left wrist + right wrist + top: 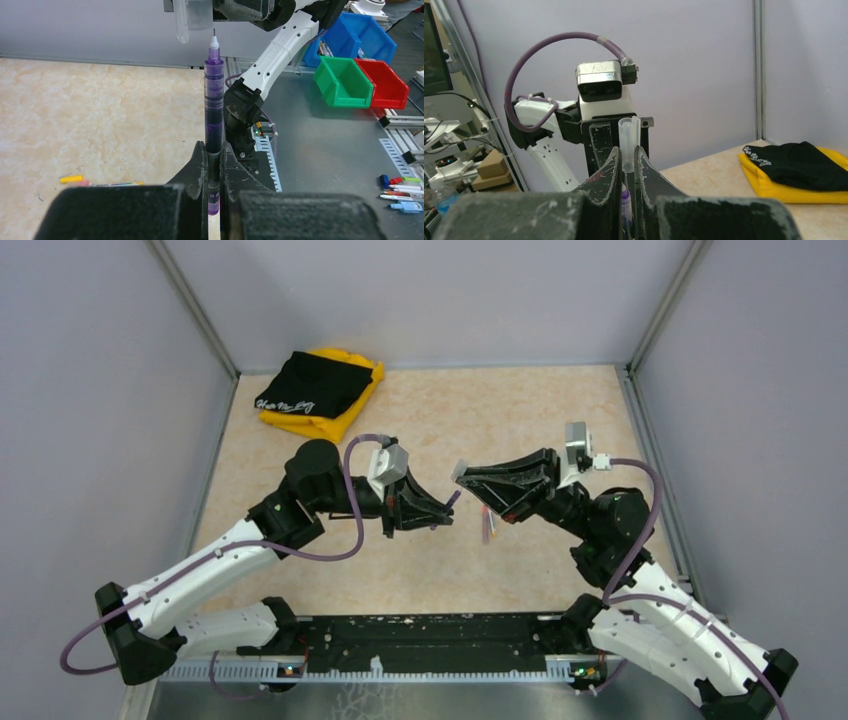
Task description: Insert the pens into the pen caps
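My left gripper [445,508] [214,147] is shut on a dark purple pen [214,100] [452,501], which sticks out with its bare tip forward. My right gripper [470,478] [626,150] is shut on a clear cap. The two grippers face each other above the table's middle. The pen tip is close to the cap's open mouth but beside it, not inside. A pinkish pen [487,525] lies on the table below them. In the left wrist view an orange-yellow cap [71,178] and a thin white pen [117,184] lie on the table.
A black cloth on a yellow one [318,390] [796,172] lies at the far left corner. Grey walls close in the table on three sides. Off the table are blue [372,37], green [345,82] and red [385,82] bins and loose markers [400,192].
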Robot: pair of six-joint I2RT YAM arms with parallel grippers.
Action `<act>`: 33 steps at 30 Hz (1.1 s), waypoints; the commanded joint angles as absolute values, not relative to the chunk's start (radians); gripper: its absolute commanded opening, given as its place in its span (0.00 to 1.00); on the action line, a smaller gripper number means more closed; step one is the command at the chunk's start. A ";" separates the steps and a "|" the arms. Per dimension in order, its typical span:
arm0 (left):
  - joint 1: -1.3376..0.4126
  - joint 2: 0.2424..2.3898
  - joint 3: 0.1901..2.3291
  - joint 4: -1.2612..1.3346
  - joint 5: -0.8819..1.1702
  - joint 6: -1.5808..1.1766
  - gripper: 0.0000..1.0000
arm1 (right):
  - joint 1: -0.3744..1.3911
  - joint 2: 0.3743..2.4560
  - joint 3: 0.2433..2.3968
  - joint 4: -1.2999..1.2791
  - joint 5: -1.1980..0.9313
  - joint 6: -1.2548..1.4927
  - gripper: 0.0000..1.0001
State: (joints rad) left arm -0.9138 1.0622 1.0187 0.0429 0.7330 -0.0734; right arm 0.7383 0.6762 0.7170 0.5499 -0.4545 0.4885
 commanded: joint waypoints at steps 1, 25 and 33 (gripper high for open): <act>-0.919 1.054 1.042 0.060 0.726 -0.060 0.00 | 0.736 0.670 0.761 0.552 -0.488 0.460 0.00; -0.919 1.049 1.032 0.075 0.717 -0.071 0.00 | 0.737 0.622 0.740 0.517 -0.443 0.441 0.00; -0.919 1.039 1.026 0.085 0.704 -0.071 0.00 | 0.736 0.636 0.738 0.497 -0.462 0.429 0.00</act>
